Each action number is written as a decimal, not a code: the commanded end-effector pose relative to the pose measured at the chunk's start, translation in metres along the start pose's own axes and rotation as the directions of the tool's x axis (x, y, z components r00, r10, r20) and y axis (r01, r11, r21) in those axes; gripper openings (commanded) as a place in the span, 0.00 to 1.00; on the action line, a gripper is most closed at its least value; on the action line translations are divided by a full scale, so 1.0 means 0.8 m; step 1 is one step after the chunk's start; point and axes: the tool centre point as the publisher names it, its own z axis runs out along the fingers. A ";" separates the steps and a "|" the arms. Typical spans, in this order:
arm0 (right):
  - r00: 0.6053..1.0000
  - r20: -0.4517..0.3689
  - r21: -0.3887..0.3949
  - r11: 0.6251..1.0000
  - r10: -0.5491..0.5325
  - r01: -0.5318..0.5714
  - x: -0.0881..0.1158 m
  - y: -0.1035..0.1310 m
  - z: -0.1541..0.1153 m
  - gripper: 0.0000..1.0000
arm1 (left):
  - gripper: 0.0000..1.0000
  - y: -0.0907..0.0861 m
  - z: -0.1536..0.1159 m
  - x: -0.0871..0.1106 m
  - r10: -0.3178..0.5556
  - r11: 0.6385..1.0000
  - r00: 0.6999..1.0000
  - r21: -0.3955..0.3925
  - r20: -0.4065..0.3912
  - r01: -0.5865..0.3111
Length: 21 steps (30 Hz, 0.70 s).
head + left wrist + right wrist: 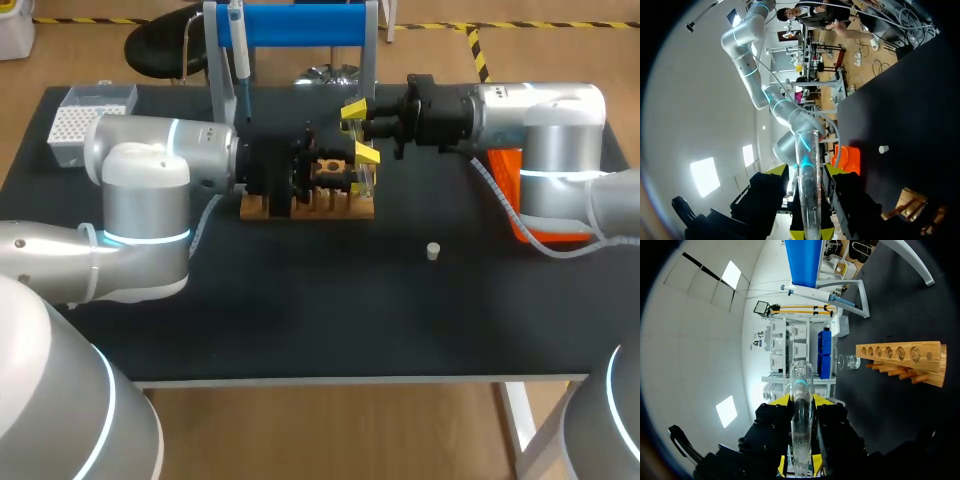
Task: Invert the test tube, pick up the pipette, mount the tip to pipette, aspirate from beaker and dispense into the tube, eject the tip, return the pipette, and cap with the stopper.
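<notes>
A clear glass test tube point(807, 180) is held in my right gripper above the wooden rack point(310, 207). In the left wrist view my left gripper point(812, 232) has its yellow tips on both sides of the tube. My right gripper point(799, 466) is shut on the same test tube point(801, 405), and its yellow tips show in the head view point(360, 132). My left gripper point(300, 172) shows its fingers and yellow tips there too. The pipette point(238, 50) hangs on the blue stand. A small white stopper point(433, 251) lies on the black table. The beaker point(850, 361) stands to the left of the rack.
A white tip box point(85, 120) sits at the back left corner. An orange bin point(510, 190) stands under my right arm at the right. The blue pipette stand point(300, 25) rises just behind the rack.
</notes>
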 end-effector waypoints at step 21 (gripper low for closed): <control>1.000 0.003 -0.001 1.000 -0.001 0.001 0.001 -0.001 0.000 1.00 | 0.00 0.001 -0.001 0.003 -0.013 1.000 1.000 0.016 -0.008 0.013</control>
